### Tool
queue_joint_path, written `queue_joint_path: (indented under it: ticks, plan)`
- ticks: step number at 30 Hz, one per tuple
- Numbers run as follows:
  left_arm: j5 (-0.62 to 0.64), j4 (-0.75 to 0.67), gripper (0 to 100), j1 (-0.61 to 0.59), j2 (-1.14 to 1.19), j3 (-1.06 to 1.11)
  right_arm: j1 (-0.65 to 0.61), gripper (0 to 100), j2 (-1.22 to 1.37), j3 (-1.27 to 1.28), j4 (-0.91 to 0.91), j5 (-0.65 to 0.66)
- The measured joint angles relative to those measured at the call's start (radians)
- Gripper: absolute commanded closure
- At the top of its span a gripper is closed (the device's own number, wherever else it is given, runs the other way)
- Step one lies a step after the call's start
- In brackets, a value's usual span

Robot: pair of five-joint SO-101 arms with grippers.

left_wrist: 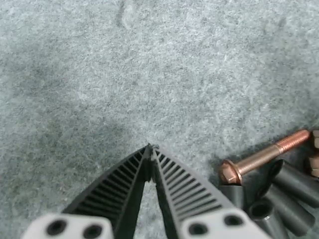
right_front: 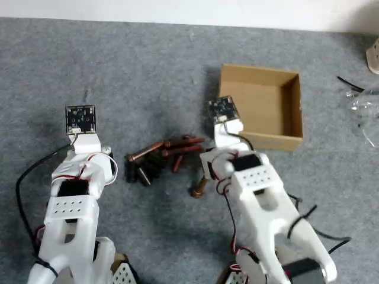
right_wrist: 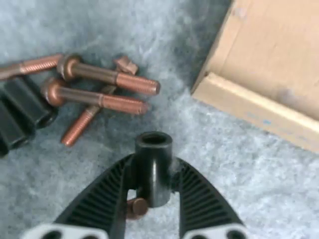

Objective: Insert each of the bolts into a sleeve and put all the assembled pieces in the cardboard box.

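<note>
Surface: grey felt-like mat, fibrous and mottled, covering the table across nearly the whole high view; the same texture appears close up in both wrist views.
Far edge: pale plain strip running the full width beyond the mat; wall or bare tabletop, cannot tell.
Right margin: clear plastic item beside thin black strands; beige object at the edge.
Light: even, with soft-edged shadows.
</note>
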Motion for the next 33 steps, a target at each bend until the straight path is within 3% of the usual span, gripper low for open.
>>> queue_joint_path:
  ticks: [16, 25, 33]
  plan:
    - [0.000, 0.000, 99, 0.000, 0.000, 0.000, 0.000, 99.4, -0.427, 0.313, -0.189, 0.000]
    - [0.000, -0.048, 99, 0.003, 0.011, 0.005, 0.000, 99.4, -0.479, 0.379, -0.269, 0.000]
    - [-0.031, -0.051, 99, 0.063, 0.407, -0.193, 0.000, 99.4, -0.480, 0.381, -0.275, 0.000]
